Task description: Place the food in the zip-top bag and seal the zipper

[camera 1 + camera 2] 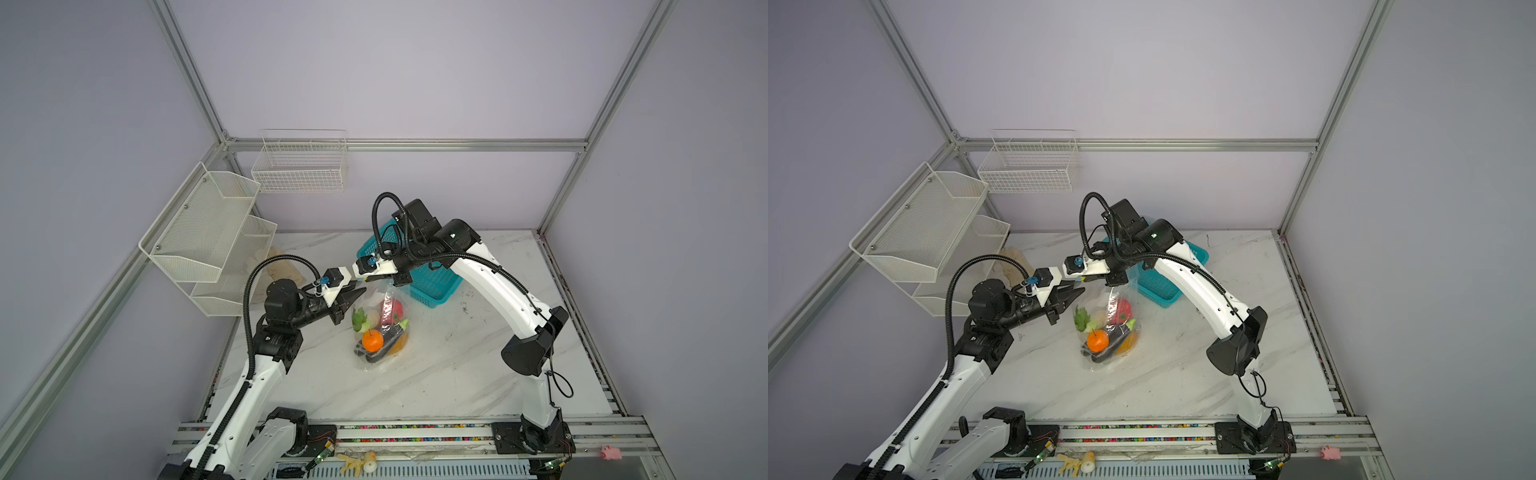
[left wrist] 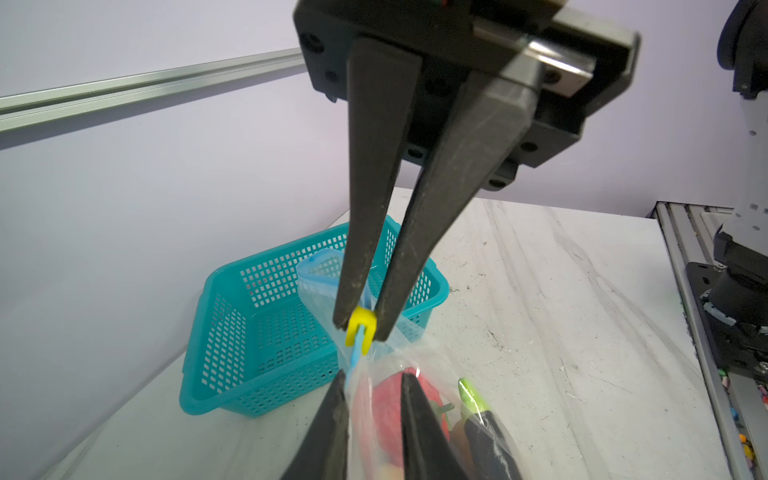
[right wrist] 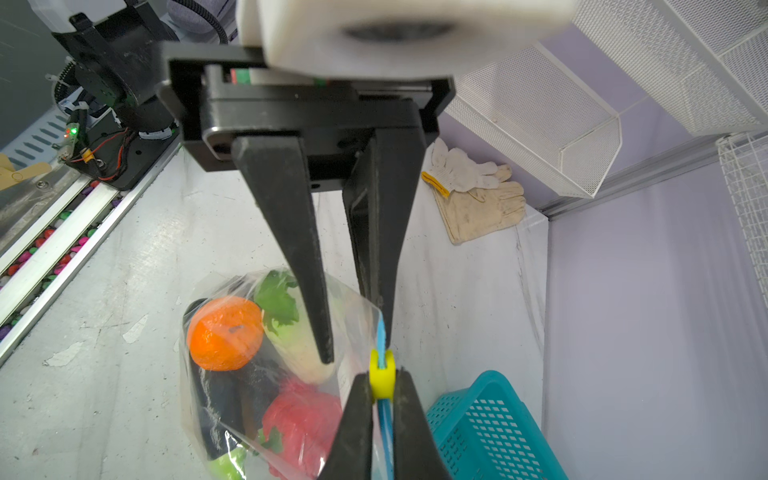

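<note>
Right wrist view: the right gripper (image 3: 381, 380) pinches the yellow slider (image 3: 381, 370). Just past it, the left gripper (image 3: 356, 347) is closing at the zipper (image 3: 380, 332). I think it should squeeze there, so the slider pulls straight. The food (image 3: 224, 332) lies below, inside the zip-top bag (image 3: 237, 286).

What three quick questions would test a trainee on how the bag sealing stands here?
1. True or false: the orange fruit is inside the zip-top bag.
2. What does the right gripper pinch? A) the yellow slider B) the orange fruit C) nothing
3. How do the jaws of the left gripper stand?
Key: 1 true. 2 A. 3 only a little apart, with the bag's top edge between them.
</note>
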